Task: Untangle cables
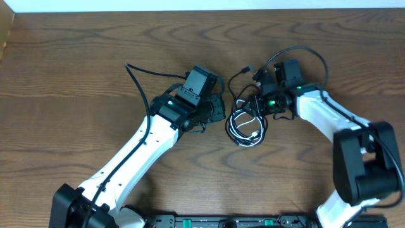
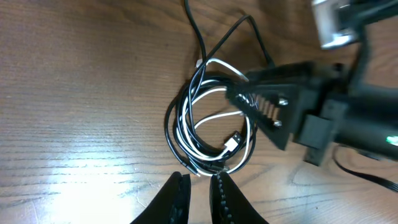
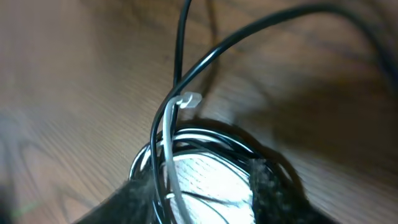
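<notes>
The two cables lie wound together in one small coil on the wooden table. The black cable (image 1: 234, 121) (image 2: 171, 124) forms the outer loops, and one of its tails runs to a small plug (image 1: 247, 68). The white cable (image 1: 254, 132) (image 2: 211, 118) loops inside, its connector (image 2: 233, 142) lying in the ring. My left gripper (image 1: 223, 113) (image 2: 200, 180) hovers well above the table, left of the coil, jaws a narrow gap apart with nothing between. My right gripper (image 1: 251, 104) (image 3: 202, 186) straddles the coil's upper strands, with both cables running beside its left finger (image 3: 134, 199) and bare table showing in the gap.
The left arm's thicker black cable (image 1: 136, 75) arcs over the table at upper left. The right arm's own cable (image 1: 304, 54) loops above its wrist. The table's far edge (image 1: 202, 9) is at the top, and both arm bases stand along the near edge.
</notes>
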Available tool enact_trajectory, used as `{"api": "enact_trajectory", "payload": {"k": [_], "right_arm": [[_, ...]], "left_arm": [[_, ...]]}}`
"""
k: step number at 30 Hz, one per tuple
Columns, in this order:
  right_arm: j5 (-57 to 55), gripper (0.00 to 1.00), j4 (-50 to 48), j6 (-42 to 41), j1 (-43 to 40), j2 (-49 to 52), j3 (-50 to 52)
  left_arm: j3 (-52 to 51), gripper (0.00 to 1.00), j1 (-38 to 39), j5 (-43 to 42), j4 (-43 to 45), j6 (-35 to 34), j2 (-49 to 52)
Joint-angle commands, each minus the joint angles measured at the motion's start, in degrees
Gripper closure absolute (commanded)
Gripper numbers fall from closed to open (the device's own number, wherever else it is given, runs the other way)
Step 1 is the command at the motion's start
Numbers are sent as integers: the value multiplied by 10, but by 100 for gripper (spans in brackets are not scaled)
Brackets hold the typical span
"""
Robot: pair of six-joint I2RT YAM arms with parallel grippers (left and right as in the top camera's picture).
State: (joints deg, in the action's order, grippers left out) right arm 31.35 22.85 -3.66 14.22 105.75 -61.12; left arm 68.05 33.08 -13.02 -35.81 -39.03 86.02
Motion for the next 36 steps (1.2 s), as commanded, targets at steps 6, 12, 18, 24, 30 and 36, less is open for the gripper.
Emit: {"api": "enact_trajectory", "payload": {"k": [6, 12, 18, 24, 30, 36], "right_arm": [[71, 99, 11, -19, 0, -28, -2], [52, 99, 94, -60, -12, -179, -4], [-159, 99, 232, -212, -10, -273, -4], [-188, 99, 278, -220, -7, -255, 25], [-190, 98, 231, -212, 9, -231, 38], [-190, 65, 126, -211, 19, -213, 38]], "left_arm": [[3, 83, -3, 0, -2, -3, 9], [3, 73, -3, 0, -2, -2, 10], [3, 72, -3, -3, -2, -2, 34], [3, 74, -3, -14, 1, -2, 74], [3, 76, -3, -16, 2, 0, 78], [3, 76, 9, -16, 5, 14, 79]]}}
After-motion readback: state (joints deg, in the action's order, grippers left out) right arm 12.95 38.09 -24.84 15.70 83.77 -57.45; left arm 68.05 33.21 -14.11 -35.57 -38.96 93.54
